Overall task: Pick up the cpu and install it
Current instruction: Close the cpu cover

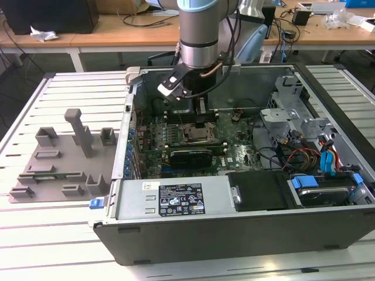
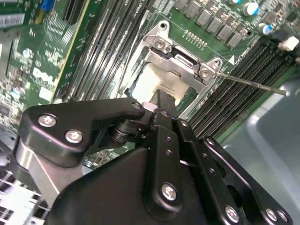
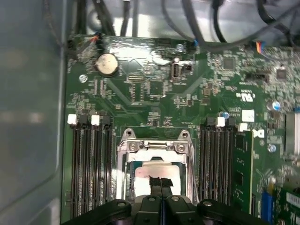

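Arm point(image 1: 199, 35) reaching straight down into the open computer case point(image 1: 234, 237), gripper point(image 3: 160, 183) fingers pressed together, tips just above the cpu point(image 3: 143, 174), lying flat in the socket point(image 3: 154, 146) near the exterior view's middle, contact unclear

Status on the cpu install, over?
Gripper low over the socket. Pale square inside it, likely the cpu; seating unclear. Memory slots flank both sides, apart from it.
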You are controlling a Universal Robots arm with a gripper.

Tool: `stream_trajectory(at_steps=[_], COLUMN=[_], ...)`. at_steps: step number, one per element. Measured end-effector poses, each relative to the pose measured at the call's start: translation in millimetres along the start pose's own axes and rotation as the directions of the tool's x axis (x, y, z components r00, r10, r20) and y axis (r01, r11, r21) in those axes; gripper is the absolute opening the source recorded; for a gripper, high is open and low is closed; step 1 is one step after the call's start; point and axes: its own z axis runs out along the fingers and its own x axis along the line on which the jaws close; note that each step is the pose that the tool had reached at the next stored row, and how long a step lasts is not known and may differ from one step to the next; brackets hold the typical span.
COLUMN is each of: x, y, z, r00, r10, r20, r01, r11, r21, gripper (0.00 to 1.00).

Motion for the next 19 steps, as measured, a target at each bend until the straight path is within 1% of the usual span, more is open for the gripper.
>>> stream_trajectory(at_steps=[2,4,5,7,8,10,11,12,14,15,17,19], x=[0.0,0.0,0.0,0.0,0.0,0.0,0.0,0.0,0.0,0.0,0.0,0.0], y=[0.0,0.0,0.0,0.0,0.0,0.0,0.0,0.0,0.0,0.0,0.0,0.0], z=[0.1,0.1,0.2,0.2,0.3,0.3,0.4,0.4,0.4,0.5,0.5,0.5], r00=[0.9990,0.9961,0.9925,0.9874,0.9787,0.9691,0.9598,0.9543,0.9361,0.9298,0.9147,0.8967], r10=[-0.045,-0.088,-0.123,-0.158,-0.205,-0.246,-0.281,-0.299,-0.352,-0.368,-0.404,-0.442], r20=[-0.0016,-0.0030,-0.0041,-0.0050,-0.0063,-0.0072,-0.0079,-0.0082,-0.0090,-0.0092,-0.0096,-0.0098], r01=[0.045,0.088,0.122,0.158,0.205,0.246,0.280,0.299,0.351,0.368,0.404,0.442], r11=[0.9990,0.9961,0.9924,0.9874,0.9787,0.9690,0.9597,0.9542,0.9359,0.9296,0.9145,0.8965], r21=[-0.0029,-0.0057,-0.0081,-0.0104,-0.0137,-0.0167,-0.0192,-0.0205,-0.0246,-0.0258,-0.0286,-0.0318], gripper=[0.11,0.11,0.11,0.11,0.11,0.11,0.11,0.11,0.11,0.11,0.11,0.11])
